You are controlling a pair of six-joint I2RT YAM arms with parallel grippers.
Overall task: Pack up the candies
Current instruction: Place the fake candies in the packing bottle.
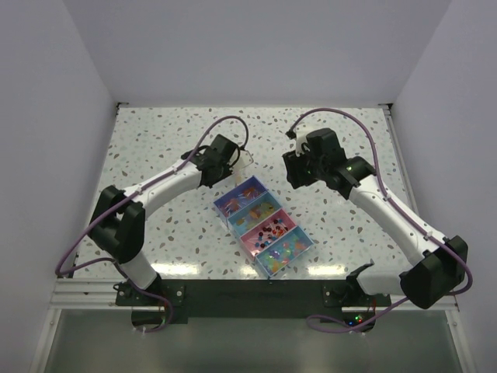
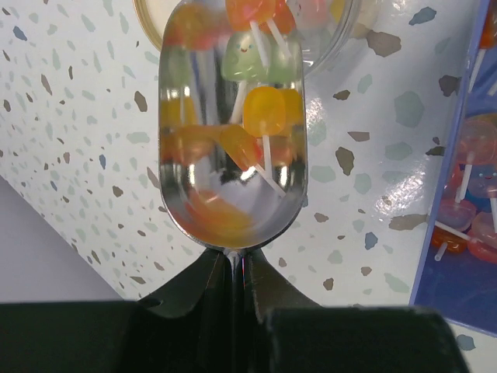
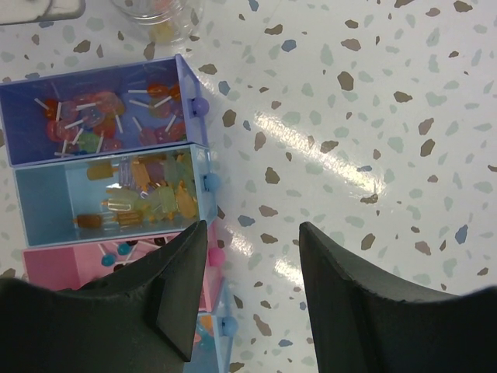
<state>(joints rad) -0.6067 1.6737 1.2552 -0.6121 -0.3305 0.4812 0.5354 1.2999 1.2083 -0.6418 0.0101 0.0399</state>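
Candies (image 2: pixel 264 109): small lollipop-shaped sweets, orange, yellow and green on white sticks, lying in the bowl of a shiny metal scoop (image 2: pixel 229 194). Left claw (image 2: pixel 233 272) clamped on the scoop's thin handle, fingers pressed in on it from both sides. Scoop tip reaches the mouth of a small clear round jar (image 3: pixel 159 19), which also has sweets inside. Cannot tell whether tip and jar touch. Both sit over the white speckled worktop (image 2: pixel 85 132).

More candies in a long plastic box of four compartments (image 3: pixel 189 93), set diagonally at mid-worktop between the two arms.
- Violet-blue end compartment (image 3: pixel 23 124): red and pink lollipops with white sticks.
- Light-blue compartment (image 3: pixel 46 210), next along: yellow and orange pieces.
- Pink compartment (image 3: pixel 46 260): small dark and blue pieces, partly hidden.
- Fourth compartment: mostly hidden in the right wrist view. The overhead view shows mixed bright colours there.

Jar stands just beyond the violet-blue end; scoop and left claw are at that same end.

Right claw (image 3: pixel 252 229): fingers well apart, nothing between them but bare worktop. It hovers beside the box's long side, one finger over the edge of the pink compartment.
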